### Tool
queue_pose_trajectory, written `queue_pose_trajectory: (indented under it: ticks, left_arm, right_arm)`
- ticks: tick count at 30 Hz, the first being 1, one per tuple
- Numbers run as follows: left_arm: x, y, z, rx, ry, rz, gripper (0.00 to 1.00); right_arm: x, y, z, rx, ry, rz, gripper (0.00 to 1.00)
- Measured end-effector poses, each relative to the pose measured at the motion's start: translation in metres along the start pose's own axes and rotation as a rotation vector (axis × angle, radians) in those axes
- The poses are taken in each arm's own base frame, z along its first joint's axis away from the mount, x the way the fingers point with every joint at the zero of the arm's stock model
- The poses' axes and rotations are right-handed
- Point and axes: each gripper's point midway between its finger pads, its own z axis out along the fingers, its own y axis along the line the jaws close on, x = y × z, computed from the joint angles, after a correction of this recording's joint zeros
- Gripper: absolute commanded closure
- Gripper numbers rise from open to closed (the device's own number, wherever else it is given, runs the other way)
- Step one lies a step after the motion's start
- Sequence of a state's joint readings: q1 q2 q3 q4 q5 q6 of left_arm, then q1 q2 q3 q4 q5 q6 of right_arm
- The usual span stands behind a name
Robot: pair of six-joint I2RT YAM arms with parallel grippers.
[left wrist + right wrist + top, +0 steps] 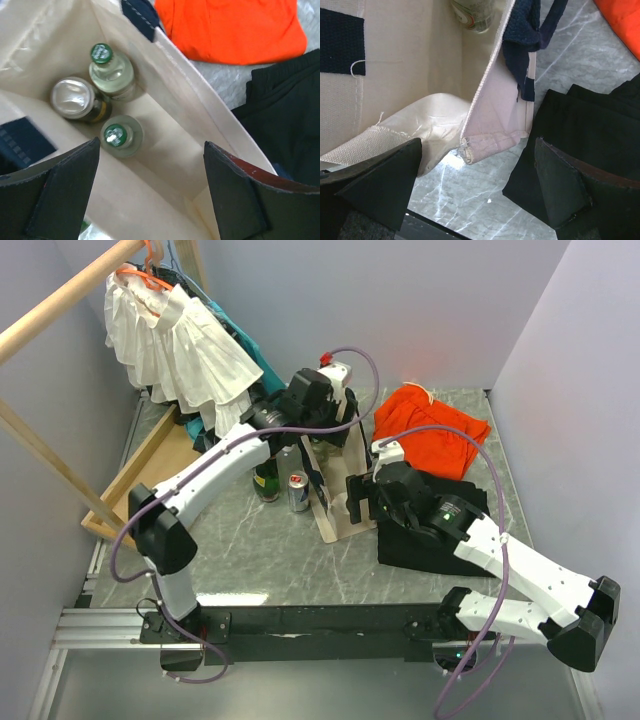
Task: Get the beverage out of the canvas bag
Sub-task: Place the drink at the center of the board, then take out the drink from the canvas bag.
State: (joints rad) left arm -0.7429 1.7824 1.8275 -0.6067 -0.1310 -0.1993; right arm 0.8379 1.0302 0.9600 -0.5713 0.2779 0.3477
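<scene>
The beige canvas bag point(338, 502) stands upright in the middle of the table with its mouth open. Looking down into it in the left wrist view, I see the bag's inner wall point(175, 95) and, on its floor, three beverages: two clear bottles with green caps point(101, 53) point(116, 135) and a silver-topped can point(74, 97). My left gripper point(150, 195) hangs open over the bag's mouth point(322, 432), above the drinks, holding nothing. My right gripper point(475, 190) is open and low at the bag's near right corner point(470, 150) point(368, 502), not closed on it.
Outside the bag on its left stand a dark green bottle point(266, 480), a clear bottle point(288, 460) and a can point(299, 492). An orange cloth point(430, 425) lies to the right of the bag at the back, a black cloth point(430, 540) in front of it. White clothes point(185, 345) hang at the back left.
</scene>
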Motion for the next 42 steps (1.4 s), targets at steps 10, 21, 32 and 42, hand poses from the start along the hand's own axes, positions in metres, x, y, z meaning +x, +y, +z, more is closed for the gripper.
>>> queue_pose_trajectory:
  ticks: [10,21,32,42]
  left_arm:
    - [0.017,0.001,0.034,-0.004,0.062,0.027,0.12]
    - [0.023,0.032,0.056,-0.075,0.097,-0.004,0.15]
    - [0.035,0.052,0.060,-0.110,0.129,-0.039,0.20]
    - [0.042,0.044,0.064,-0.049,0.141,-0.039,0.22]
  right_arm:
    - [0.000,0.001,0.001,-0.007,-0.001,-0.004,0.00]
    - [0.001,0.001,0.002,-0.008,-0.005,-0.003,0.00]
    - [0.000,0.001,0.003,-0.007,-0.014,0.000,0.00]
    - [0.000,0.001,0.003,-0.005,-0.016,0.000,0.00]
